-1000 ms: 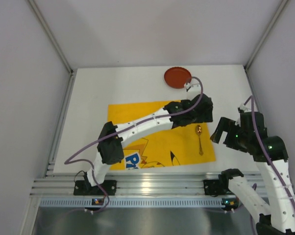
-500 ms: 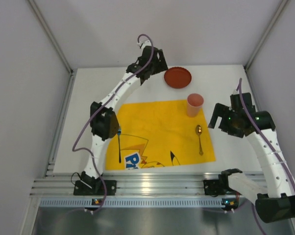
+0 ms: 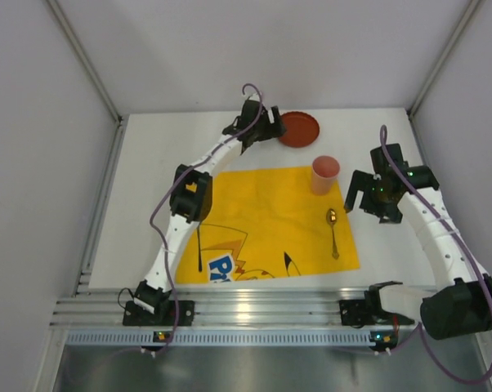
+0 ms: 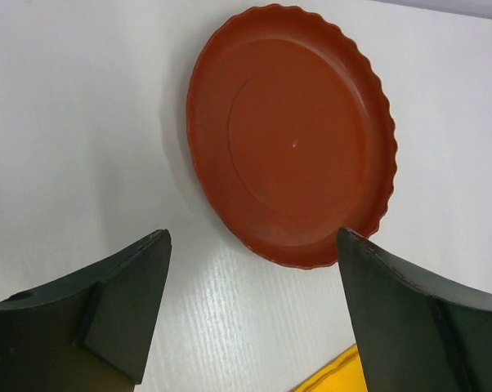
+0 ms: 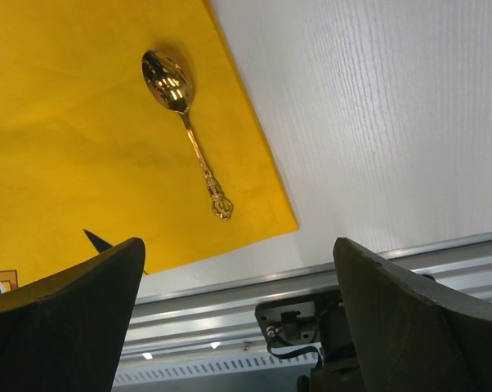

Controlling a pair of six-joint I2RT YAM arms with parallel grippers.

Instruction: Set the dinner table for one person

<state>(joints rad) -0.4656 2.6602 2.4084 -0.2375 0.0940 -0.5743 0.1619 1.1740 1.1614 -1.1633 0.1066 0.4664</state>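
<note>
Left wrist: left gripper open, plate at twelve o'clock, probably lining up a grab; right gripper open too.

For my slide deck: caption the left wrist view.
Open left fingers hover over the white table, just short of a red scalloped plate.

I am operating inside a lab test cell: plain grey panel walls enclose the white dinner table, ribbed aluminium rail along the frame's bottom
</note>
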